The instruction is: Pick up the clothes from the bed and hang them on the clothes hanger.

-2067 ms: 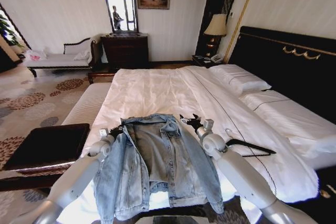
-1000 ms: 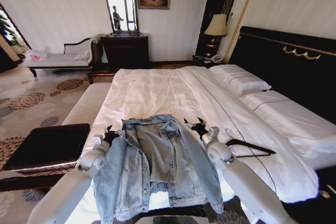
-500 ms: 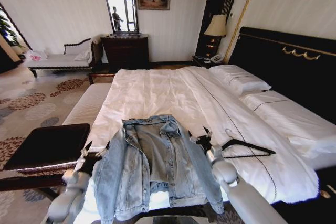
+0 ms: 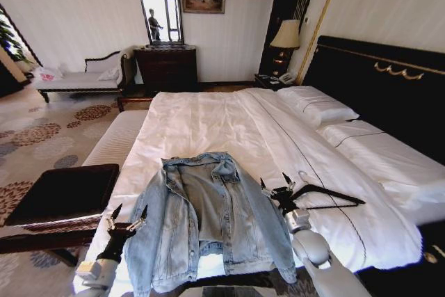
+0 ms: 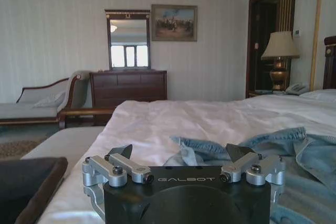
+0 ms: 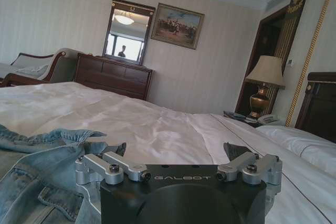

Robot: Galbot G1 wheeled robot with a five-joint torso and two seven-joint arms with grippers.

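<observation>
denim: the clothes, a light-blue jacket, lie face up and spread open on the bed, hem draped over the near edge.
clothes hanger: flat on the sheet just beside the jacket's right sleeve, not touching it.
left end effector: beside the jacket's left sleeve, fingers apart, empty.
right end effector: between jacket and hanger, fingers apart, empty.
handling: likely soft and floppy yet fairly heavy; it will sag wherever unsupported.
hold: the collar or shoulder seams look firmest.
</observation>
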